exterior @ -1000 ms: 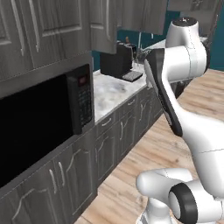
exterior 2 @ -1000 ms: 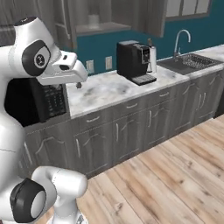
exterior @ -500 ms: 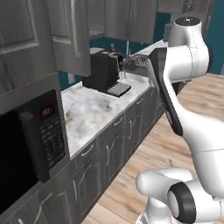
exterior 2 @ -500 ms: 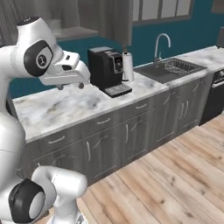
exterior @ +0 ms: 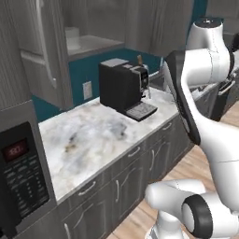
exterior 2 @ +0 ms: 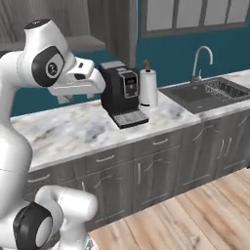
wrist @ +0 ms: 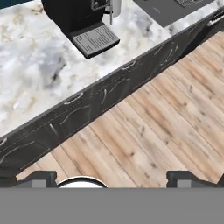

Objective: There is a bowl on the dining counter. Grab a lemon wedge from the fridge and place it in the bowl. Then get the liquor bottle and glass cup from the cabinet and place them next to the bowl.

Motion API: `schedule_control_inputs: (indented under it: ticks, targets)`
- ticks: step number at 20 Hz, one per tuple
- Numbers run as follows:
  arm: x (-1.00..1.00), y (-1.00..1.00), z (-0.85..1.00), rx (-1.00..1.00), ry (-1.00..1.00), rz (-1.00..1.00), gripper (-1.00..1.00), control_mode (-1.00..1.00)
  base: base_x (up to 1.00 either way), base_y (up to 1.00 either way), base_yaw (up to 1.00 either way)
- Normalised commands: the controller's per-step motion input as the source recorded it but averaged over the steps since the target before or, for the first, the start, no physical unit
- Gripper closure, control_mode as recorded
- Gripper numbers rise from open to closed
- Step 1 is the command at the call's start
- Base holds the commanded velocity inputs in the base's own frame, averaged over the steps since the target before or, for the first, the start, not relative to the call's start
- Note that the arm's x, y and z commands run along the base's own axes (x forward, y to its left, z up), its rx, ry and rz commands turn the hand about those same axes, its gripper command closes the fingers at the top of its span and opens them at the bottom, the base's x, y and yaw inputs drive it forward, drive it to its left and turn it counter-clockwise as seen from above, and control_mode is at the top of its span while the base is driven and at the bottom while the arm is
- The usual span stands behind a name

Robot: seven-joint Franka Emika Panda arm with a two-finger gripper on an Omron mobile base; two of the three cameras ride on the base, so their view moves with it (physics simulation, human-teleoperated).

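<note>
My gripper (wrist: 113,178) is open, its two dark fingertips (wrist: 40,177) wide apart with nothing between them. It hangs above the wooden floor (wrist: 148,131), just off the front edge of the marble worktop (wrist: 30,65), and looks down on both. Grey wood-grain wall cabinets (exterior: 42,51) hang over the worktop at the left of the left base view, one of them open. The bowl, dining counter, fridge, lemon wedge, liquor bottle and glass cup are out of view.
A black coffee machine (exterior 2: 119,90) stands on the worktop (exterior: 93,135), with a paper towel roll (exterior 2: 148,88) and a sink with a tap (exterior 2: 205,93) to its right. A microwave (exterior: 18,177) sits at the far left. Drawer-fronted lower cupboards (exterior 2: 161,171) line the floor.
The whole picture has shifted: the base has driven right along the worktop. The microwave has slid off left, and the coffee machine and sink are now in front. The jaws stay open.
</note>
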Motion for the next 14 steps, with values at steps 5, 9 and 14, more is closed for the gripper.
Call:
schedule_control_inputs:
  ticks: [5,9,14]
  targets:
    - [0.0,0.0,0.0,0.0,0.0,0.0,-1.0,1.0,0.81,0.0,0.43]
    - [0.0,0.0,0.0,0.0,0.0,0.0,-1.0,1.0,0.7,-0.03,0.42]
    - [0.0,0.0,0.0,0.0,0.0,0.0,-1.0,1.0,0.54,-0.28,0.46]
